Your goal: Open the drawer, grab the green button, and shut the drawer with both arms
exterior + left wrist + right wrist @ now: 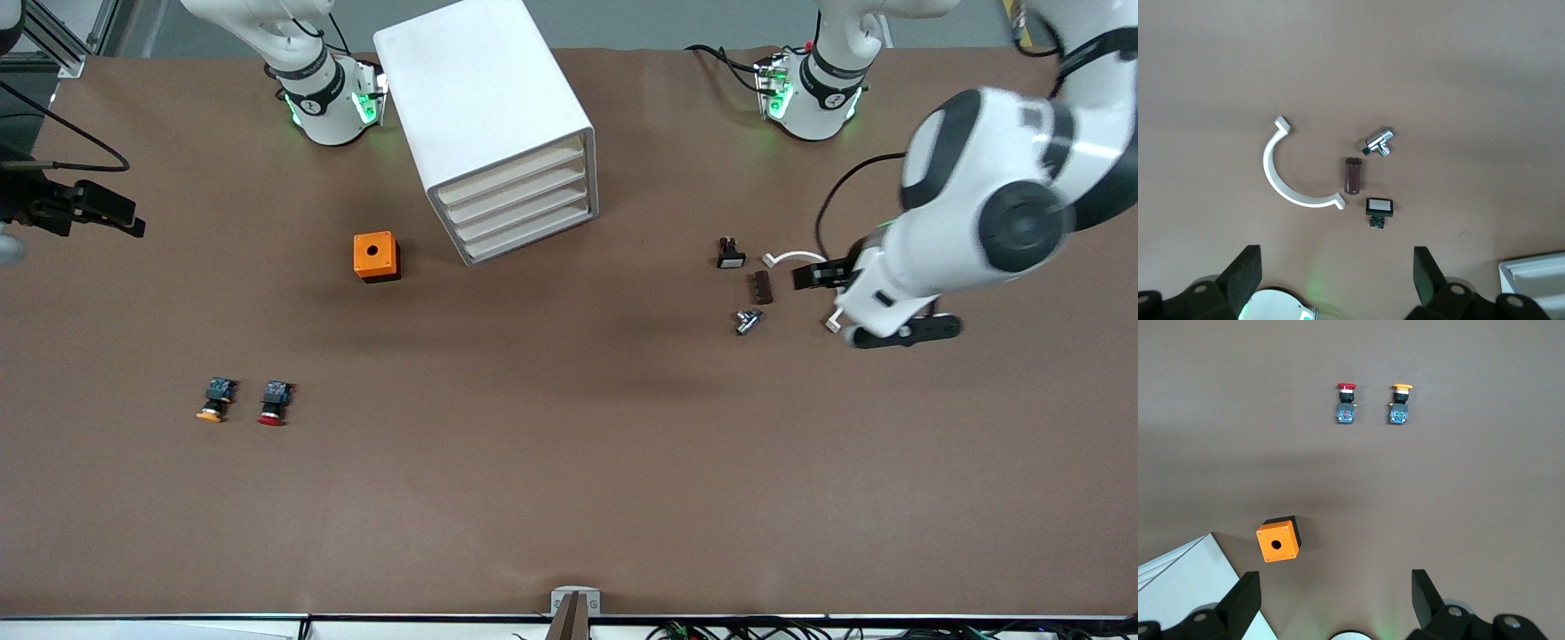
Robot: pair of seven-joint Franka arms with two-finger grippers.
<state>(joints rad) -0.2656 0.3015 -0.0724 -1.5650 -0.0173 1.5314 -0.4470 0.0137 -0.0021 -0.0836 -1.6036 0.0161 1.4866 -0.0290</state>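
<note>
You are looking at a table (569, 498) covered in a plain matte brown surface under even light, with a grey floor strip past its top edge and cables along its near edge

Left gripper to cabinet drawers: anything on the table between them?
Yes. In the front view a white curved clip, brown block, metal fitting and white-capped switch lie between the left gripper and the cabinet.

High front camera over the whole table (569, 498); 2 wrist cameras straight down, closer patches.
</note>
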